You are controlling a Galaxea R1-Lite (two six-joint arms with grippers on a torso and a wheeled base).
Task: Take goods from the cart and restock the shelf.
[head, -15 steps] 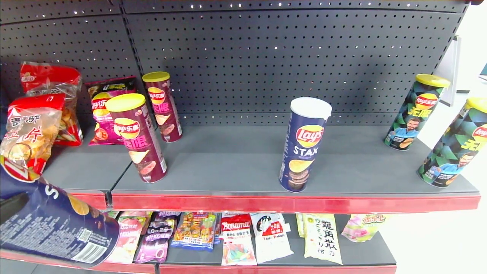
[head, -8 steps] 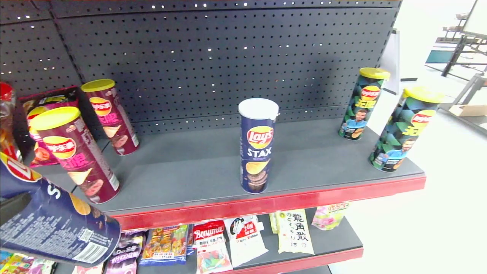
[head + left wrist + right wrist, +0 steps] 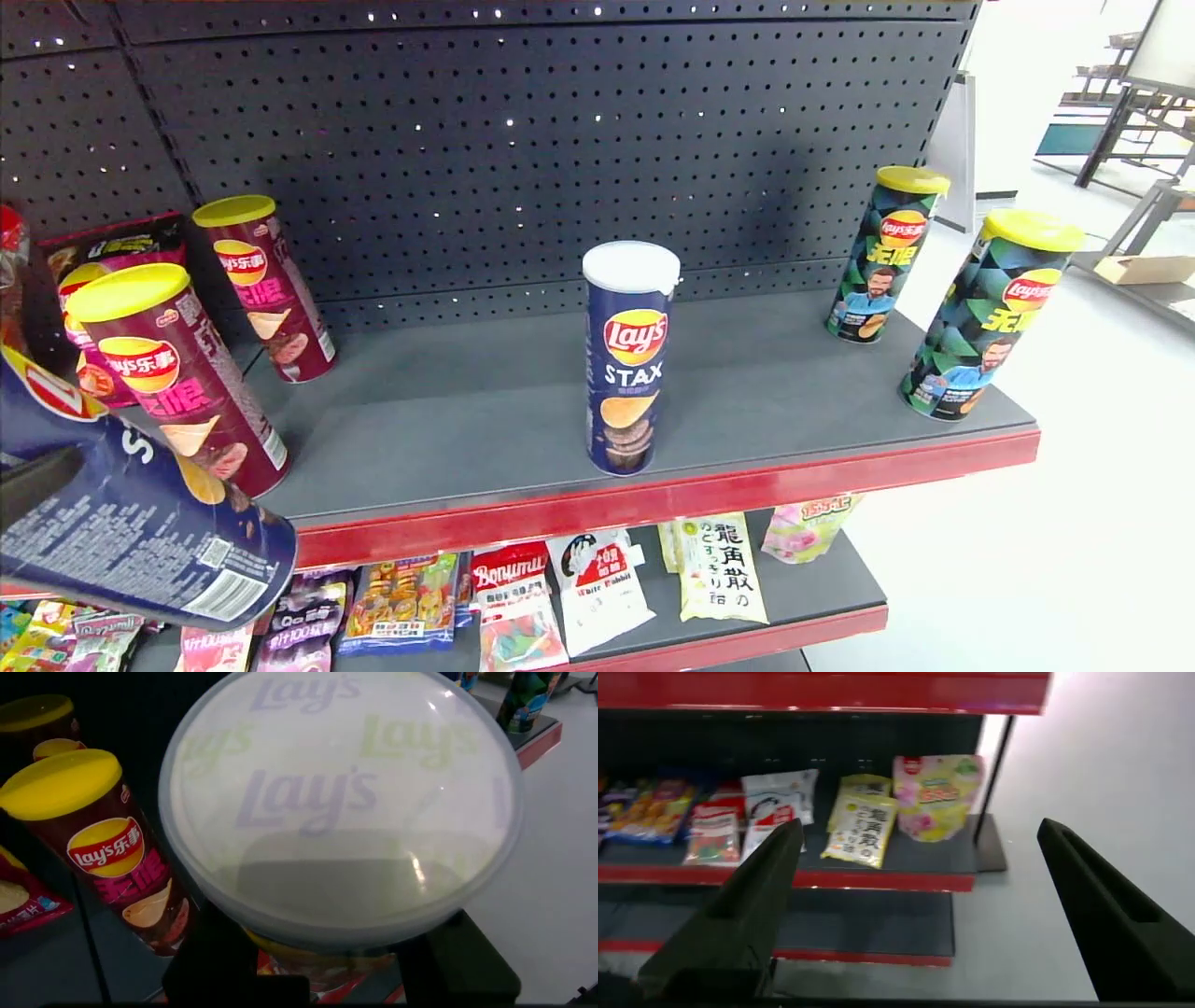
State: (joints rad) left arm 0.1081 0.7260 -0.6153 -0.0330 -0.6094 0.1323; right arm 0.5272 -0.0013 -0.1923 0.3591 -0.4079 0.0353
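One blue chip can (image 3: pixel 140 541) tight in our left gripper (image 3: pixel 341 966), carrying step; right gripper (image 3: pixel 920 859) wide open, empty; next we stand it on shelf (image 3: pixel 448 411) by other blue can (image 3: pixel 627 359).

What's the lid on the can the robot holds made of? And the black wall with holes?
The lid of the held can looks like thin cloudy plastic, glossy: half see-through, with a light glint. The back wall is probably matte painted metal: flat, with even punched holes.

Bare grey shelf deck (image 3: pixel 448 411) between front maroon yellow-lidded tube (image 3: pixel 173 373) and navy white-lidded tube (image 3: pixel 627 364); again rightward to front green-patterned tube (image 3: pixel 980 317).
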